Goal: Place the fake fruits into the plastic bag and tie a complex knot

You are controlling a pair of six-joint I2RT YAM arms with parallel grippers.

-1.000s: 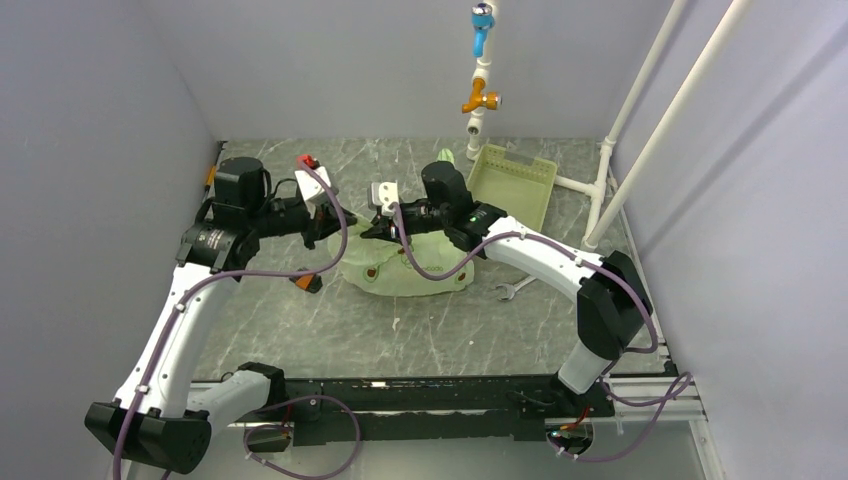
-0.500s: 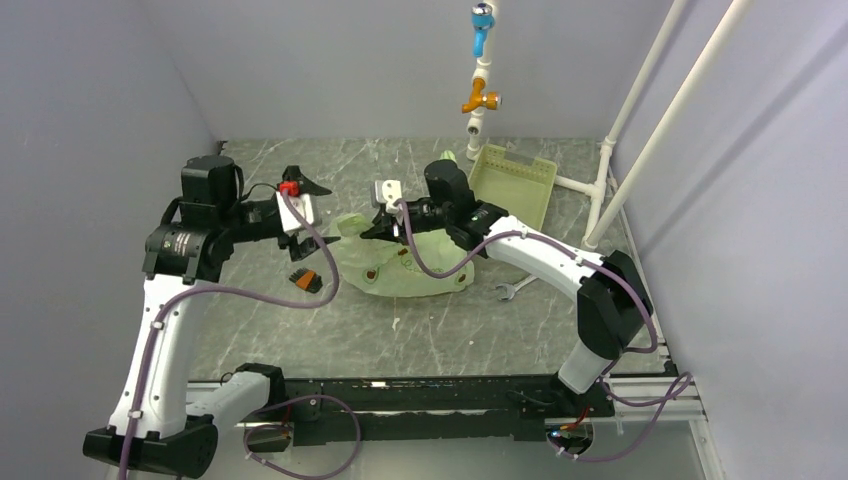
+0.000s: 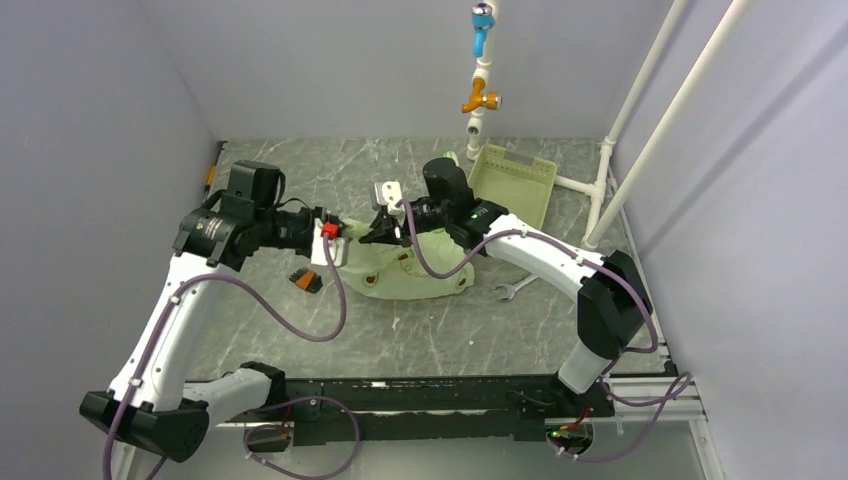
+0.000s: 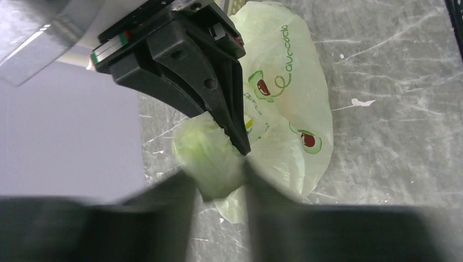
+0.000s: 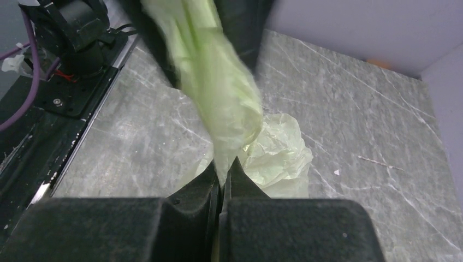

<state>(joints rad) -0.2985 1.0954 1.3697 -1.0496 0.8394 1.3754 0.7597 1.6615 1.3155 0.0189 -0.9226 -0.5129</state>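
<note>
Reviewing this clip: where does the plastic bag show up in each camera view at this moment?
Top external: plastic bag, mid-table, left of the wrench.
Left wrist: centre to right, avocado print facing the camera.
Right wrist: a twisted strip from top centre down into the shut right gripper; the rest crumpled behind.
Shared landmark: the grey marbled table.

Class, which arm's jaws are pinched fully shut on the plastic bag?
The right gripper: its jaws meet on the plastic bag; the left gripper shows a gap.
</note>
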